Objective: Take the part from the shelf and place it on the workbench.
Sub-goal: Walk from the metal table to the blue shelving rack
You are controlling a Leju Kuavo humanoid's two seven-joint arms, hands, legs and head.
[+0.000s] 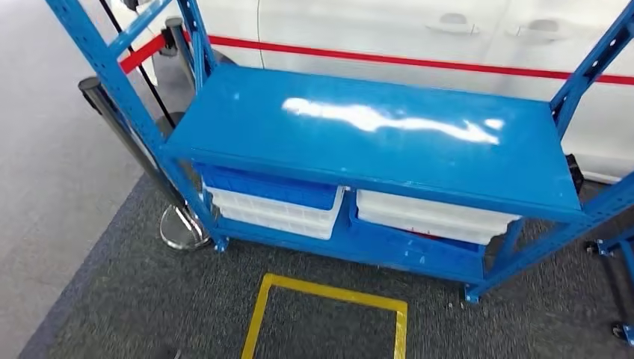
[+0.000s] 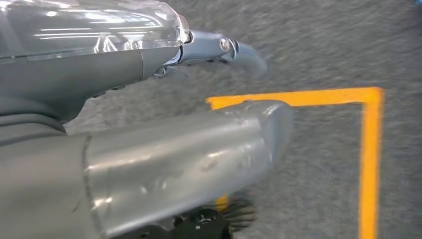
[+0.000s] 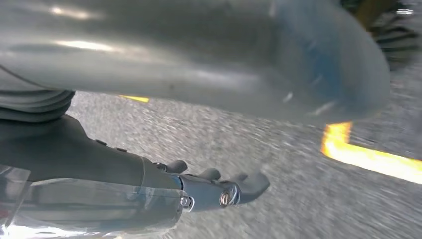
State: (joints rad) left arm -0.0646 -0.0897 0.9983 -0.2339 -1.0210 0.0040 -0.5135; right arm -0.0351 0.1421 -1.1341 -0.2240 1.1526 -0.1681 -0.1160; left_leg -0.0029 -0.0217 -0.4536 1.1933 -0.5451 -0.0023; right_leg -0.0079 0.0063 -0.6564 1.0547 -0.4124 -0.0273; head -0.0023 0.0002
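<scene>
Left hand (image 2: pixel 164 114): hangs over dark carpet, fingers extended, holding nothing; yellow floor marking (image 2: pixel 370 149) beyond the fingertips. Right hand (image 3: pixel 199 74): likewise empty, fingers extended. Head view, farther: blue shelf (image 1: pixel 374 142), top bare; white bins (image 1: pixel 430 217) and blue bin (image 1: pixel 269 187) below. Part: cannot be made out. White car (image 1: pixel 419 37) behind.

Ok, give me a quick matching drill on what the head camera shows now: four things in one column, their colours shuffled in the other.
Things:
1. shelf top
2. floor square outline
3. barrier belt in front of the car
4. right-hand bin under the shelf top

Colours:
A. red
B. white
C. blue
D. yellow

Pairs: 1-C, 2-D, 3-A, 4-B
</scene>
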